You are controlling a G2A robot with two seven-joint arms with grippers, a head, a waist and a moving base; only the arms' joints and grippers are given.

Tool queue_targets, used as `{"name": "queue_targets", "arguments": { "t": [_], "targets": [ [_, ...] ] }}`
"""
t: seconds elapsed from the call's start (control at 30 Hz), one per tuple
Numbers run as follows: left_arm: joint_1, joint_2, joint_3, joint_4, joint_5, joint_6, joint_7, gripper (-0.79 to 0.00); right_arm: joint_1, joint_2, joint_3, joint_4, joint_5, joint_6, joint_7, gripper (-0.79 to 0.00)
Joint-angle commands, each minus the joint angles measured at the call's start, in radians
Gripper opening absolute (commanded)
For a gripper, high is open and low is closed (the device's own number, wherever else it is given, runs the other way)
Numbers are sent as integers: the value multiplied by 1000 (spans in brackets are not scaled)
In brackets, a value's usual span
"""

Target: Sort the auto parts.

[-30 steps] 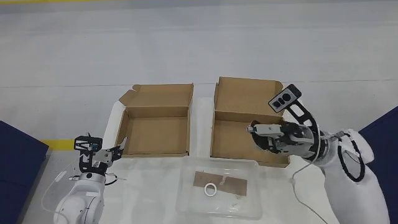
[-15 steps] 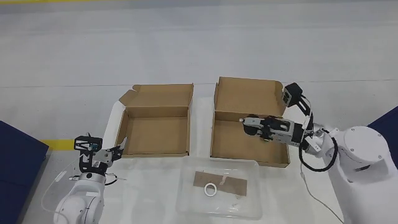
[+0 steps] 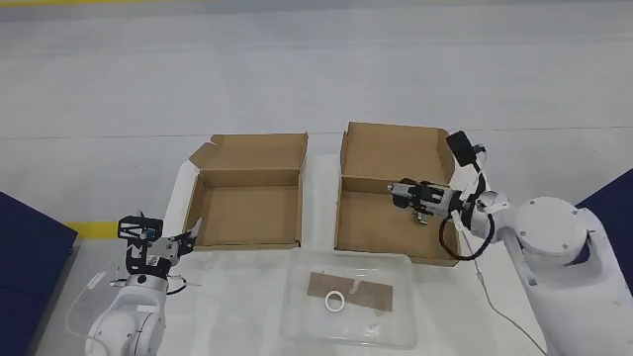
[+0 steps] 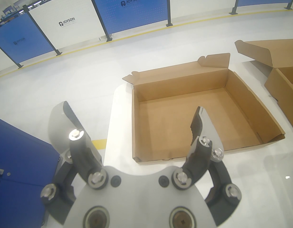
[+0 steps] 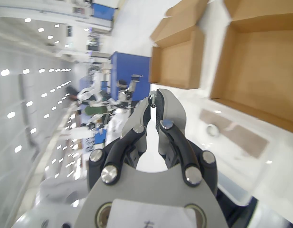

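Observation:
My right gripper [image 5: 153, 100] is shut on a small silver bolt [image 5: 152, 100] pinched at its fingertips. In the top view that right gripper [image 3: 400, 194] hovers over the right cardboard box [image 3: 376, 227]. The clear plastic tray [image 3: 396, 265] at the table's front holds a white ring [image 3: 334, 303] on a brown cardboard strip [image 3: 371, 293]; the ring [image 5: 211, 129] shows to the right of my right gripper's fingers in the right wrist view too. My left gripper [image 4: 134, 122] is open with nothing between its fingers, at the table's front left corner [image 3: 188, 237], short of the left cardboard box [image 4: 196, 117].
Both cardboard boxes [image 3: 247, 213] stand side by side with lids folded back and nothing inside them. Beyond the table lies white floor with blue partition panels [image 4: 127, 3] behind. A cable [image 3: 485, 292] trails by the right arm.
The right arm has swung and turned over the right box, its gripper moving slightly toward the box's middle with the bolt. The left arm has kept still.

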Motion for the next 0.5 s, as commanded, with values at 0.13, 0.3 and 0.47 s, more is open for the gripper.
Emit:
{"name": "queue_targets", "arguments": {
  "t": [0.13, 0.3, 0.47],
  "targets": [
    [0, 0, 0, 0, 0, 0, 0, 0, 158, 2, -166, 148, -235, 98, 72, -785],
    [0, 0, 0, 0, 0, 0, 0, 0, 194, -1, -196, 207, -232, 114, 96, -785],
    [0, 0, 0, 0, 0, 0, 0, 0, 194, -1, -196, 207, -232, 114, 96, -785]
  ]
}}
